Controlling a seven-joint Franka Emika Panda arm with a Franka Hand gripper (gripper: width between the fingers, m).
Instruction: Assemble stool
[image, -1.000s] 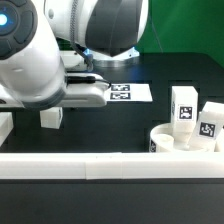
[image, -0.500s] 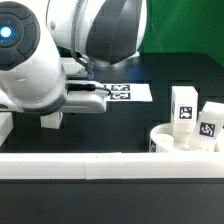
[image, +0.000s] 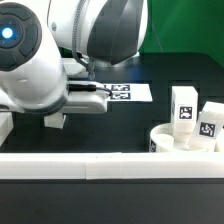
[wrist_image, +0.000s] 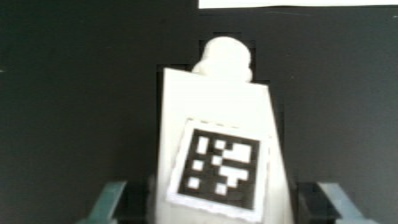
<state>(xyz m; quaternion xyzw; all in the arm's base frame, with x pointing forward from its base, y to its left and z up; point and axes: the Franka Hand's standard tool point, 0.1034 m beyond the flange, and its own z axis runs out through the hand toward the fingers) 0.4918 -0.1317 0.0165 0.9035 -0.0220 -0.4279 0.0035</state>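
In the wrist view a white blocky stool leg (wrist_image: 221, 120) with a black-and-white tag lies on the black table, its rounded peg end pointing away. My gripper (wrist_image: 222, 200) is closed on it, one finger (wrist_image: 116, 198) on each side. In the exterior view the gripper (image: 52, 120) is down at the table on the left, and that leg is partly hidden by the arm. The round seat (image: 172, 141) sits at the exterior view's right, with two more tagged legs (image: 182, 108) (image: 210, 123) standing in it.
The marker board (image: 128, 92) lies flat behind the gripper and its edge shows in the wrist view (wrist_image: 294, 4). A long white border rail (image: 100, 165) runs along the front. The arm's bulky body fills the exterior view's upper left.
The arm has shifted a little and come slightly lower over the table. The seat and the two legs on the right have not moved.
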